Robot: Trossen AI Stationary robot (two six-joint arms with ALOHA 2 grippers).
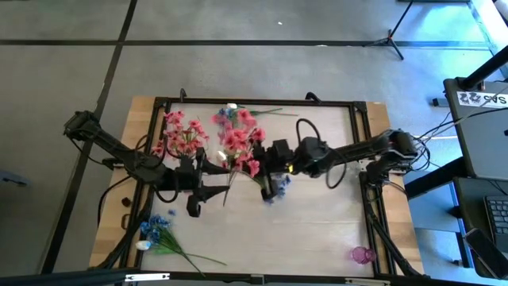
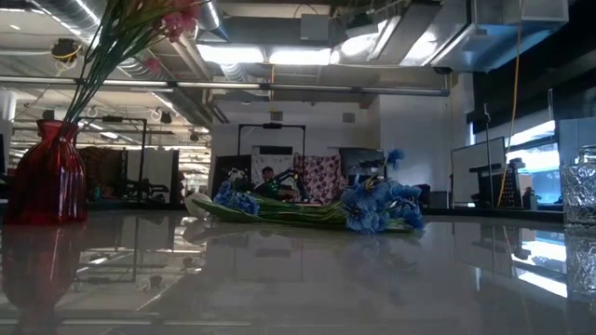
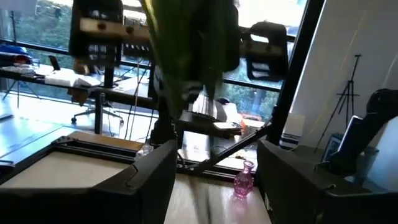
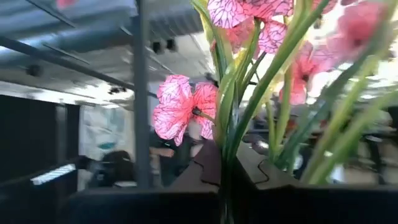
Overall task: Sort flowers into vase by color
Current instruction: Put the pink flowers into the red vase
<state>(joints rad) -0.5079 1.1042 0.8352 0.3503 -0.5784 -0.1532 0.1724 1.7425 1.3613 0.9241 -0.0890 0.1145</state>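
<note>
My right gripper (image 1: pixel 258 163) (image 4: pixel 222 180) is over the table's middle, shut on a sprig of pink flowers (image 1: pixel 238 141) (image 4: pixel 180 106). My left gripper (image 1: pixel 205 184) (image 3: pixel 214 180) hangs open just left of it. Blurred green stems (image 3: pixel 186 56) stand in front of its fingers, and I see no touch. A second pink bunch (image 1: pixel 182 133) stands in a red vase (image 2: pixel 47 172) at the far left. Blue flowers (image 1: pixel 157 229) (image 2: pixel 372 207) lie flat near the near left corner. A white bud (image 1: pixel 231 106) lies at the far edge. My right gripper pinches the pink sprig's green stems (image 4: pixel 229 146) between its two fingers, below the blooms. The blooms and leaves fan out beyond the fingertips. One thin stem end (image 1: pixel 228 189) trails away from the hold toward the left gripper.
A small pink vase (image 1: pixel 361 255) (image 3: pixel 244 177) stands at the near right corner. A clear glass vessel (image 2: pixel 582 186) shows at the low view's right edge. A small blue-violet thing (image 1: pixel 275 187) sits under the right gripper. The black frame (image 1: pixel 254 102) rims the table.
</note>
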